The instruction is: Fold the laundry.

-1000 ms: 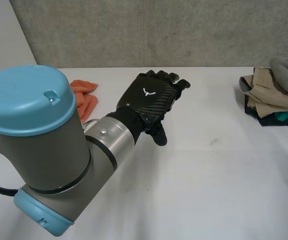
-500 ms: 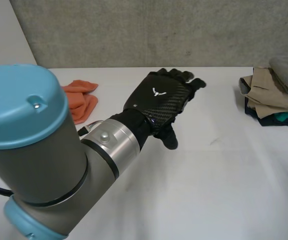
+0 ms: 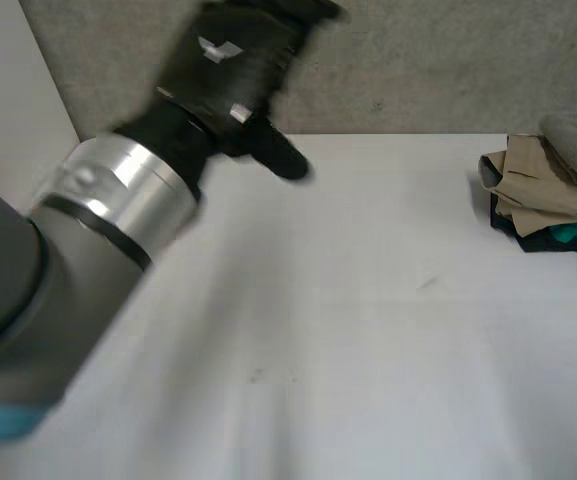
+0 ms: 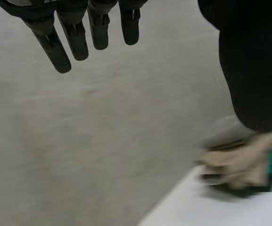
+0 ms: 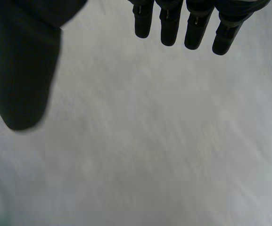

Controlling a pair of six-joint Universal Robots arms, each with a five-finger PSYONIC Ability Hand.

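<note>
My left hand [image 3: 223, 60] is raised high above the far left of the white table [image 3: 368, 330], fingers straight and thumb spread, holding nothing. In its wrist view the left hand [image 4: 55, 47] faces the grey wall, with a pile of laundry [image 4: 242, 162] beyond its thumb. That pile of laundry [image 3: 548, 190], beige, grey, dark and teal pieces, lies at the table's far right edge. My right hand [image 5: 194, 28] is raised high, facing the grey wall, with straight fingers and the thumb held apart, empty.
A grey concrete wall [image 3: 418, 60] runs behind the table's far edge. My left forearm [image 3: 88, 220] crosses the left side of the head view and covers the table there.
My left arm has swung up and back from low over the table's middle, lifting its hand to the wall's height. It now covers the orange cloth that lay at the far left.
</note>
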